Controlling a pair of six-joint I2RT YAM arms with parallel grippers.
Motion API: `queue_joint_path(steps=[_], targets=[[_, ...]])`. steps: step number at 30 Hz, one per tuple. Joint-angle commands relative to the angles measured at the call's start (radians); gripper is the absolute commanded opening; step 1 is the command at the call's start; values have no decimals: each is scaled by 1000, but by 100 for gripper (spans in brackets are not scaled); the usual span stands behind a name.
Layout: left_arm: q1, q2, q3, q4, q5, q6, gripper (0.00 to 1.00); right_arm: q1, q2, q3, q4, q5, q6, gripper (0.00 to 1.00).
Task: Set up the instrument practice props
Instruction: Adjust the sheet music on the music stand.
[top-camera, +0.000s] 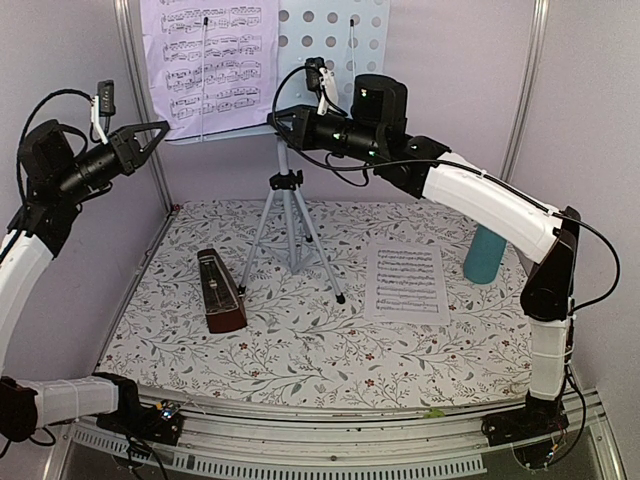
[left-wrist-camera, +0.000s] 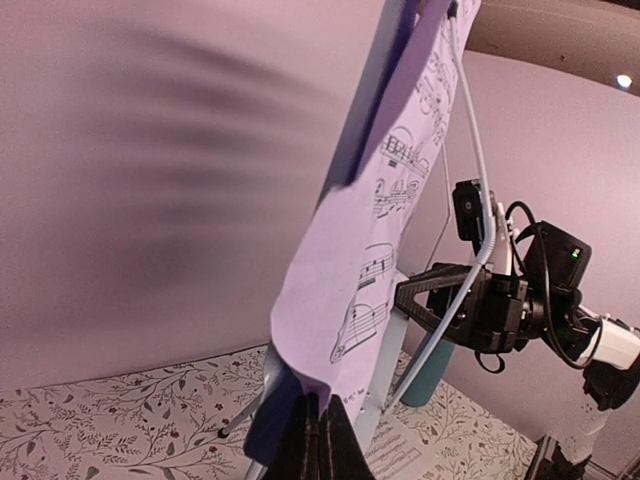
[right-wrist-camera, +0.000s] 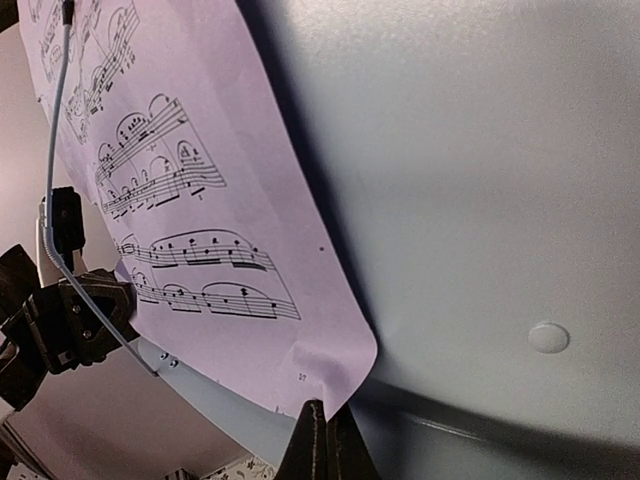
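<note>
Music stand (top-camera: 330, 40) stands at the upper centre of the top view, its pale-blue perforated desk raised on silver tripod legs (top-camera: 290, 225) that rest on the floral tabletop (top-camera: 300, 340). A lilac sheet-music page (top-camera: 210, 65) lies against the left half of the desk, under thin wire holders. The left gripper (top-camera: 163, 127) reaches in from the left edge of the frame, clenched, and its wrist view shows the tips pinching the page's lower left corner. The right gripper (top-camera: 274, 118) comes from the right, also clenched, nipping the creased lower right corner. On the tabletop, the dark red-brown metronome (top-camera: 221, 292) sits left of the tripod. A second page (top-camera: 407, 283) lies flat at right of centre, near a teal cup (top-camera: 485, 255).
</note>
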Motion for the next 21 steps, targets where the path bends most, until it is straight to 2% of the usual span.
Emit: queue_joint_path(steps=[1,21], targets=[[-15,7,24,23,-22,9,0,-20,-2,-7,-12,54,-14,0],[-31,8,33,20,-58,14,0,-20,-35,-85,16,46,-4,0]])
